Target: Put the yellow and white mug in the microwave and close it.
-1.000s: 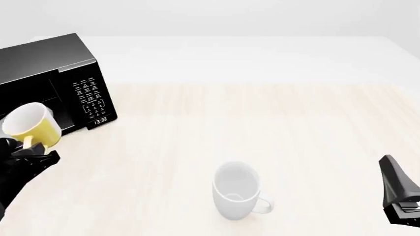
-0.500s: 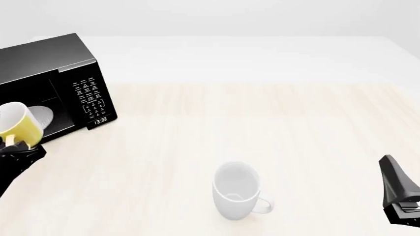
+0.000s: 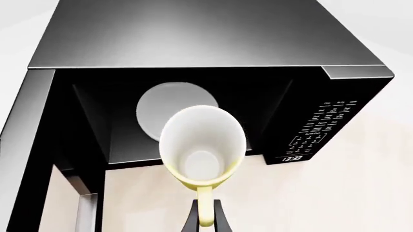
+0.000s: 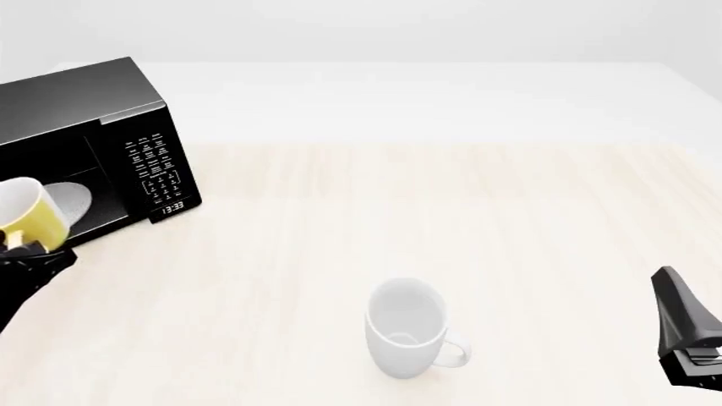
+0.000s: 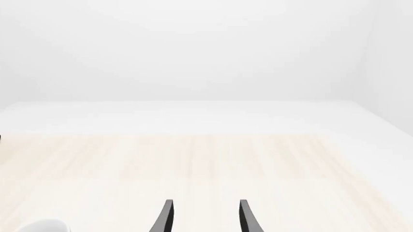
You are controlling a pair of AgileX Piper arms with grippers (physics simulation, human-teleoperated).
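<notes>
The yellow and white mug (image 4: 25, 218) hangs at the far left, held by its yellow handle in my shut left gripper (image 4: 25, 250). It sits just in front of the open black microwave (image 4: 107, 110). In the left wrist view the mug (image 3: 202, 150) faces the cavity, its handle (image 3: 205, 210) pinched between my fingers, with the white turntable plate (image 3: 164, 108) behind it. The plate (image 4: 70, 200) also shows in the front view. The microwave's open door (image 3: 29, 145) runs along one side of the left wrist view. My right gripper (image 5: 203, 215) is open and empty; the right arm (image 4: 686, 334) rests at the front right.
A larger all-white mug (image 4: 407, 328) stands upright on the light wood table (image 4: 451, 211) at front centre, handle to the right. Its rim just shows in the right wrist view (image 5: 42, 226). The keypad and clock display (image 4: 158, 173) face right of the cavity.
My left gripper has carried the yellow mug left and slightly down, closer to the microwave opening. The right arm has not moved.
</notes>
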